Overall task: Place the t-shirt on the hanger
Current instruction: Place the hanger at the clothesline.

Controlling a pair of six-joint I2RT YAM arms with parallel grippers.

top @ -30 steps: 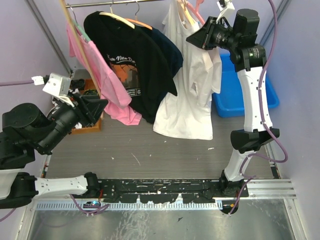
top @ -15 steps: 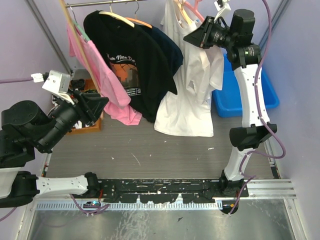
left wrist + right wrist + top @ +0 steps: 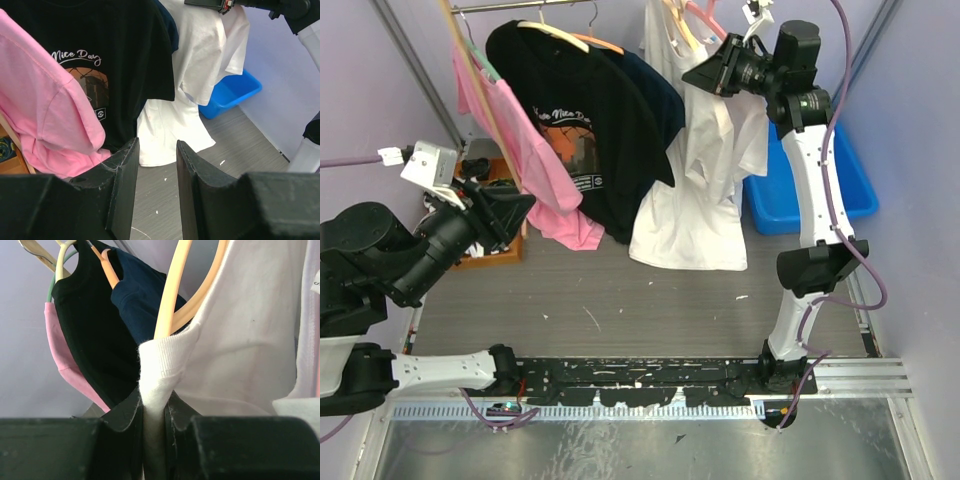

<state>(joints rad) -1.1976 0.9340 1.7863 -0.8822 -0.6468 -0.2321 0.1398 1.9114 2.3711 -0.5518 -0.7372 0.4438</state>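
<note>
The white t-shirt (image 3: 692,195) hangs at the right end of the rack, draped over the light wooden hanger (image 3: 677,22). My right gripper (image 3: 698,76) is raised beside it. In the right wrist view that gripper (image 3: 155,393) is shut on the t-shirt's ribbed collar (image 3: 161,365), with the hanger's arm (image 3: 171,295) rising just behind the pinched cloth. My left gripper (image 3: 526,207) hovers at the left, open with nothing between its fingers. The left wrist view looks between those fingers (image 3: 129,175) toward the t-shirt (image 3: 212,47).
A black printed shirt (image 3: 582,125), a pink shirt (image 3: 535,175) and a navy shirt (image 3: 656,95) hang on the same rail (image 3: 520,8). A blue bin (image 3: 802,195) sits on the floor behind the right arm. A wooden box (image 3: 498,248) sits at the left.
My right gripper has moved slightly to the left with the collar in its grip, and the t-shirt's upper part has bunched toward the hanger. The left arm has barely shifted.
</note>
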